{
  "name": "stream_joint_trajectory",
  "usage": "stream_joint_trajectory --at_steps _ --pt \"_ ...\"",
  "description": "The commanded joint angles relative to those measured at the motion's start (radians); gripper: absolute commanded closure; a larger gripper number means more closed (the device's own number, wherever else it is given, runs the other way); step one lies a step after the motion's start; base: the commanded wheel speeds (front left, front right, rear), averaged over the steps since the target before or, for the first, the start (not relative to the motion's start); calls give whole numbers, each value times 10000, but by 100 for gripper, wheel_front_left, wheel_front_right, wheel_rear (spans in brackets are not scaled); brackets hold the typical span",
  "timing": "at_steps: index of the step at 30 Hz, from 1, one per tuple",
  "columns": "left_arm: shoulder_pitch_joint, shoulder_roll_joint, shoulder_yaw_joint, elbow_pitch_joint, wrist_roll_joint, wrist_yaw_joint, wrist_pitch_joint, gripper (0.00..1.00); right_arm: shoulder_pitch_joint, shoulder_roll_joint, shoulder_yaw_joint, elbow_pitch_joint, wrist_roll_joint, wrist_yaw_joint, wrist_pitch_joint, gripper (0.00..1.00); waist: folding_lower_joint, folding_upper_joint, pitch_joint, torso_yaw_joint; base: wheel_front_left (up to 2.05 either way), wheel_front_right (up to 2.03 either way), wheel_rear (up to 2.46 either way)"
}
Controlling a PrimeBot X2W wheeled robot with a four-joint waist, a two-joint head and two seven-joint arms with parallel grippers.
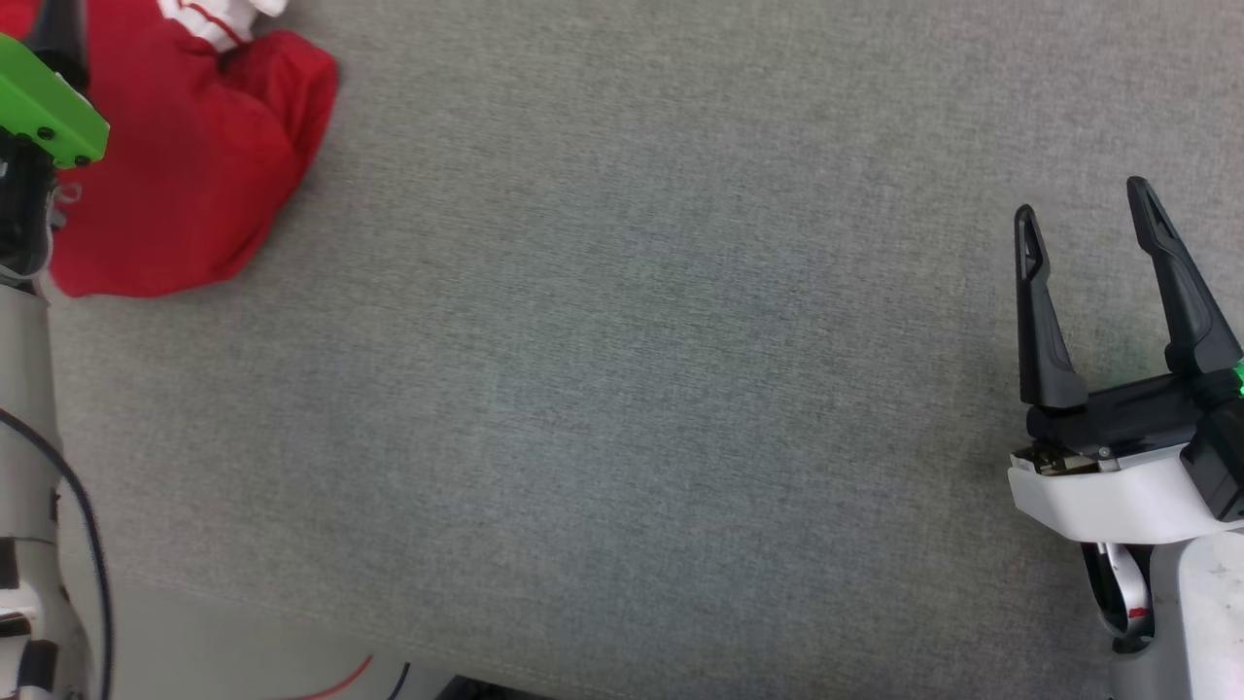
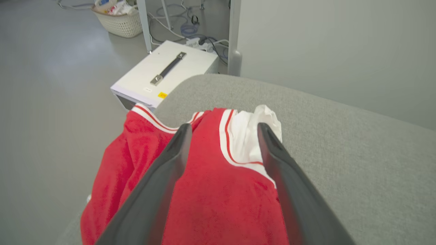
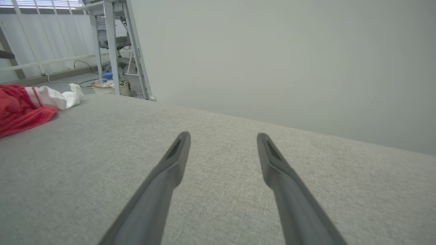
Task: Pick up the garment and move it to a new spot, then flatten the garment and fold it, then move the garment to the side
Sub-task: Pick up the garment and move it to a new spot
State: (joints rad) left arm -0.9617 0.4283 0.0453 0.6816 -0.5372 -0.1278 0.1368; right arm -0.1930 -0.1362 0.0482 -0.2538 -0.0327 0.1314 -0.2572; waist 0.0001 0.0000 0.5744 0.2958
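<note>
Garment (image 1: 185, 175) lies bunched at the far left corner of the grey cushion (image 1: 622, 389). My left gripper (image 2: 223, 126) hangs over it, fingers spread wide and empty. The right gripper (image 1: 1081, 194) is also wide open and empty, well apart. I'd say pick-up, flattening and folding are all ahead.

grey fabric surface (image 1: 622, 389) | plain pale wall (image 3: 272, 51) | grey floor (image 2: 41, 85) | white case (image 2: 163, 73), wicker basket (image 2: 121, 23) on floor

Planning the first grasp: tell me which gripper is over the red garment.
The left gripper: open, directly over the crumpled red garment. The right gripper, also open, hangs over the bare grey surface, well away from it.
</note>
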Motion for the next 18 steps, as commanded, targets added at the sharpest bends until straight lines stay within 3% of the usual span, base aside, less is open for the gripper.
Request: stream_joint_trajectory --at_steps 1,8,12,18 --pt "-262 244 -211 199 -568 -26 717 0 -205 -50 -24 -108 -76 -7 -46 0 -1 0 552 -421 0 0 0" --pt "-417 1196 -1533 609 -2612 -27 4454 0 -201 -194 -67 -311 -157 -7 -46 0 -1 0 806 -458 0 0 0" --pt "-333 1475 -2103 913 -2792 -27 5212 0 -204 -240 -89 -342 -181 -7 -46 0 -1 0 932 -489 0 0 0" --pt "-69 1331 -3016 1383 -2813 -28 5485 0 -252 -231 -134 -300 -122 -7 -46 0 -1 0 1038 -553 0 0 0"
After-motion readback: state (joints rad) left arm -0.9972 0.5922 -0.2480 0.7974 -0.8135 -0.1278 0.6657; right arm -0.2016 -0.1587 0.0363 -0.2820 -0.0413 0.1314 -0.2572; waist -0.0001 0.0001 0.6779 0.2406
